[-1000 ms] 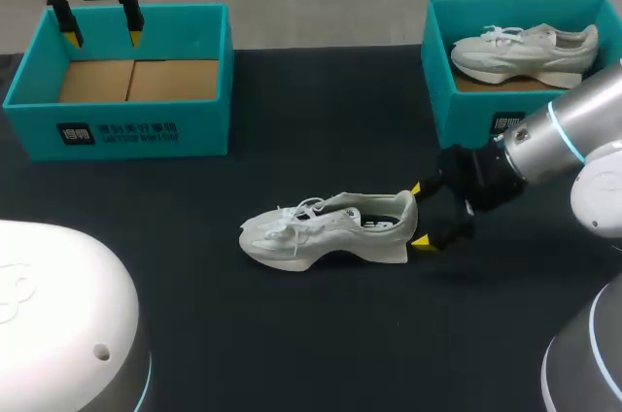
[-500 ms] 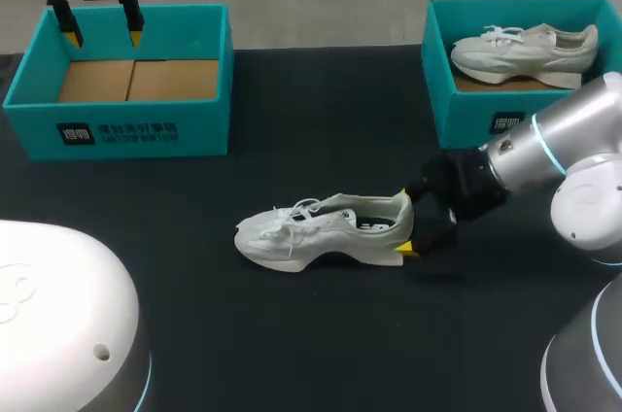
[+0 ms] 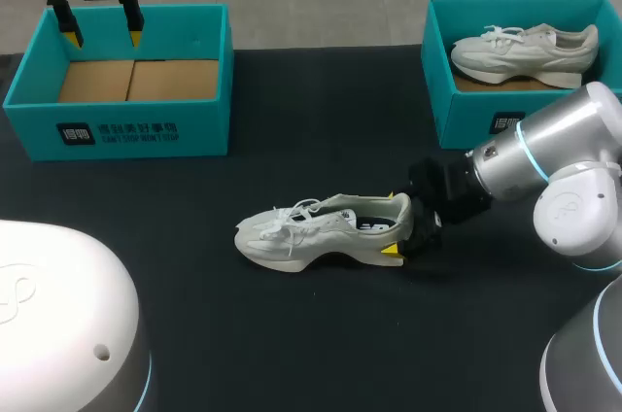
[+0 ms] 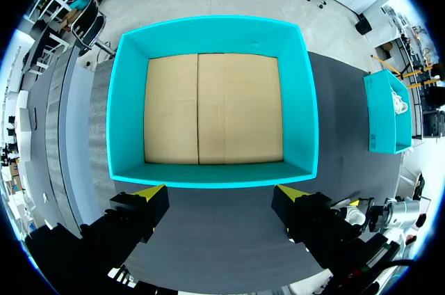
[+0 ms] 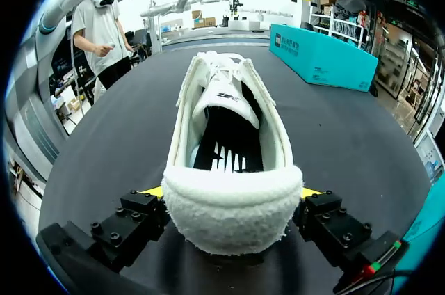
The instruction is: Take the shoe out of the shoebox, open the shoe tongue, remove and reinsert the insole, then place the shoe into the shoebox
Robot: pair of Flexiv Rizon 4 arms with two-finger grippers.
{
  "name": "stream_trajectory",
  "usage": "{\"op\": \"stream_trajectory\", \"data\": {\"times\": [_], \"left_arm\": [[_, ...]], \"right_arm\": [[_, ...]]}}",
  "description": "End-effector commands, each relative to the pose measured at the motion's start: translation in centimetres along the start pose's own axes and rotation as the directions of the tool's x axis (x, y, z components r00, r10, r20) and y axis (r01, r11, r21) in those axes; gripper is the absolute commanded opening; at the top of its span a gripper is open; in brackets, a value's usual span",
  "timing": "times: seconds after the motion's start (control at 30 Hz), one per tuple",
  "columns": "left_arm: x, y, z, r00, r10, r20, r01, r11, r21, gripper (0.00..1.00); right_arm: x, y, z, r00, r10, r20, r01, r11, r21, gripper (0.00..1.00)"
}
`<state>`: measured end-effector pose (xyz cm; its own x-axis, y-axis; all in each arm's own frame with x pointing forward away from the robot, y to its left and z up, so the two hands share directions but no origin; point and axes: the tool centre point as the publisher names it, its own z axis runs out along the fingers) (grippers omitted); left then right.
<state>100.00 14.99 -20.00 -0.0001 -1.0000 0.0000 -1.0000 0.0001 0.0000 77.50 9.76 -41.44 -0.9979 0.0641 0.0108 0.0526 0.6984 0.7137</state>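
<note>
One black table [image 3: 321, 120] is laid out wide, and two teal boxes are set at its far side. The left shoebox [image 3: 209, 91] is shown with only its cardboard floor inside; the right shoebox [image 3: 439, 91] is filled by a second shoe [image 3: 525, 52]. And at the middle of the table the white shoe [image 3: 311, 232] is stood on its sole, toe turned toward the left arm's side, heel toward the right arm.

That heel is clamped by the right gripper [image 5: 231, 194]: its fingers [image 5: 132, 229] are pressed against the padded collar from both sides, and one yellow tip is seen low at the heel's near side. The left gripper [image 3: 101, 38] is held above the left shoebox's far wall, fingers spread wide, nothing between them.

Black print [image 3: 117, 132] is carried on the left shoebox's front wall, and a smaller mark [image 3: 505, 123] on the right one's. White markings are seen on the black insole [image 5: 226, 149].
</note>
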Motion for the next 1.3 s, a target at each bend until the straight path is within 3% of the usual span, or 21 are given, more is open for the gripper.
{"op": "stream_trajectory", "data": {"times": [0.03,0.1,0.13,0.23,1.13,1.3], "left_arm": [[0.0,0.0,0.0,1.0,0.0,0.0,0.0,1.0,0.0,1.0],[0.0,0.0,0.0,1.0,0.0,0.0,0.0,1.0,0.0,1.0],[0.0,0.0,0.0,1.0,0.0,0.0,0.0,1.0,0.0,1.0],[0.0,0.0,0.0,1.0,0.0,0.0,0.0,1.0,0.0,1.0],[0.0,0.0,0.0,1.0,0.0,0.0,0.0,1.0,0.0,1.0],[2.7,2.0,1.4,0.993,-0.116,-0.008,0.116,0.993,-0.013,1.0]], "right_arm": [[-0.2,-0.1,0.7,1.0,0.01,-0.005,-0.01,1.0,-0.005,1.0],[-0.1,-0.4,0.8,1.0,0.026,-0.007,-0.026,1.0,-0.012,1.0],[-0.1,-0.5,0.9,1.0,0.028,-0.008,-0.029,1.0,-0.01,0.69],[0.0,-0.8,1.0,0.999,0.039,-0.014,-0.039,0.999,-0.008,0.0],[0.2,-1.0,0.9,0.999,0.04,0.004,-0.04,0.999,0.014,0.0],[0.2,-1.0,0.9,0.999,0.04,0.004,-0.04,0.999,0.014,0.0]]}}
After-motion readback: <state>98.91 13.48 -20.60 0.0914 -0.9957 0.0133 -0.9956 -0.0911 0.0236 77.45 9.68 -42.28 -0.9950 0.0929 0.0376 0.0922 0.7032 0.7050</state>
